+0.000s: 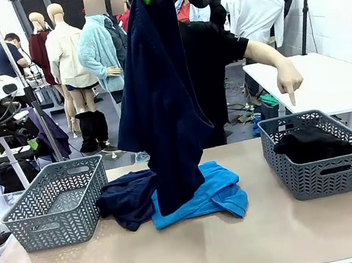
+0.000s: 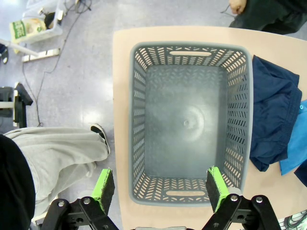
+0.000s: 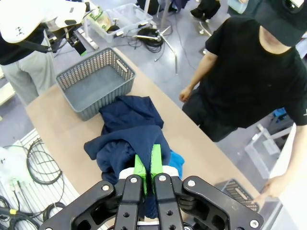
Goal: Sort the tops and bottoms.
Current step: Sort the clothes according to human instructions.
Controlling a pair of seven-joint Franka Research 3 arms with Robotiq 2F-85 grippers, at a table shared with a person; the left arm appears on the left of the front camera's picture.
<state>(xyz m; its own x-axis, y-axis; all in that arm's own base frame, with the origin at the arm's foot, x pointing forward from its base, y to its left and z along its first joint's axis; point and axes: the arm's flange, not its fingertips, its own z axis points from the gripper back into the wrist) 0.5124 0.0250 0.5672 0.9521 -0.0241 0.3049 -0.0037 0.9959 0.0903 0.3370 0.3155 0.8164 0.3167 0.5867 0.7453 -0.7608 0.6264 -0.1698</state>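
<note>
The right gripper (image 3: 149,165) was clamped on the navy garment (image 1: 162,107) hanging high over the table (image 1: 281,235), its hem hanging free in front of the blue top (image 1: 216,192).

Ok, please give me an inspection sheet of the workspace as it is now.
Surface: tan table.
Job's things: left basket empty; right basket holds a black garment; navy and blue pile mid-table; navy garment hangs above the pile.
Clutter: nothing seen.
Grippers: left gripper open over the left basket; right gripper shut on the navy garment.
Cables: loose cables on the floor.
Surroundings: person's hand points down at the right basket.
</note>
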